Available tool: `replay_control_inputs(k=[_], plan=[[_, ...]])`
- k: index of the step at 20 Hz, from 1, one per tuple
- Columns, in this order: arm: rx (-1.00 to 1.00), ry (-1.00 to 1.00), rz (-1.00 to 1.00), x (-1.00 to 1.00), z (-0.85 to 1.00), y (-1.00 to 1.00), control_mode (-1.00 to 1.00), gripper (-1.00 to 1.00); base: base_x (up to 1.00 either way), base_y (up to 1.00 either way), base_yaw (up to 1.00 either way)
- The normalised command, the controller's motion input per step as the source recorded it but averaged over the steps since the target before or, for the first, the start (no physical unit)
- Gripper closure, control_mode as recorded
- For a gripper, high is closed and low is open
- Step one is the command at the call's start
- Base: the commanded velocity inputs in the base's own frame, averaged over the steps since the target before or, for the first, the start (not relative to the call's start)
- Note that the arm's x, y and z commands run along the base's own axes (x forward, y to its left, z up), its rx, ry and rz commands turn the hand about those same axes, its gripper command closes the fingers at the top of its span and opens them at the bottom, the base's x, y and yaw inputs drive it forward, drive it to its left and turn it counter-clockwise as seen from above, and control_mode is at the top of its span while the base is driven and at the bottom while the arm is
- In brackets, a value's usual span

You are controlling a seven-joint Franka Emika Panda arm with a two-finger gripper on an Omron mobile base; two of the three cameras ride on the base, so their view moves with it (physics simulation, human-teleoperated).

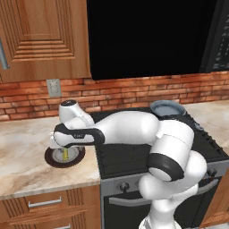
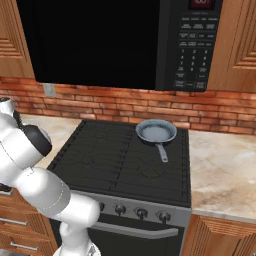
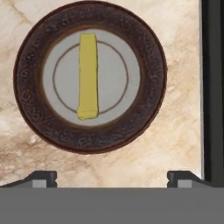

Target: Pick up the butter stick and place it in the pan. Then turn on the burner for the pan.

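Observation:
The butter stick [image 3: 87, 76] is a thin yellow bar lying on the grey centre of a dark-brown round plate [image 3: 26, 87]. My gripper [image 3: 112, 179] hangs straight above the plate, open, its two fingertips [image 3: 43, 178] wide apart with nothing between them. In the left base view the hand hovers over the plate [image 1: 53, 162] on the counter left of the stove, and a sliver of the butter stick [image 1: 65, 154] shows under it. The pan [image 2: 156, 132], grey-blue with a lighter inside, sits on the stove's back right burner, its handle pointing to the front. It also appears behind my arm [image 1: 166, 107].
The black stove [image 2: 115, 160] has a row of knobs [image 2: 141, 213] along its front. Its dark edge [image 3: 214, 87] runs close beside the plate. A brick wall [image 1: 27, 103] and microwave [image 2: 100, 45] stand behind. Marble counter [image 2: 225, 170] lies on both sides.

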Motion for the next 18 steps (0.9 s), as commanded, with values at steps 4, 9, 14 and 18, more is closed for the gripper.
replay_control_inputs(k=[4,9,14,18], plan=[[0.0,-0.03,0.0,0.21,-0.16,0.08,-1.0,-1.0,0.0,0.0,0.0],[0.0,0.0,0.0,0.34,-0.22,0.0,-1.0,-1.0,0.0,0.0,0.0],[0.0,0.0,0.0,0.26,-0.21,0.07,-1.0,-1.0,0.0,0.0,0.0],[0.0,0.0,0.0,0.21,-0.19,0.25,-1.0,-1.0,0.0,0.0,0.0]])
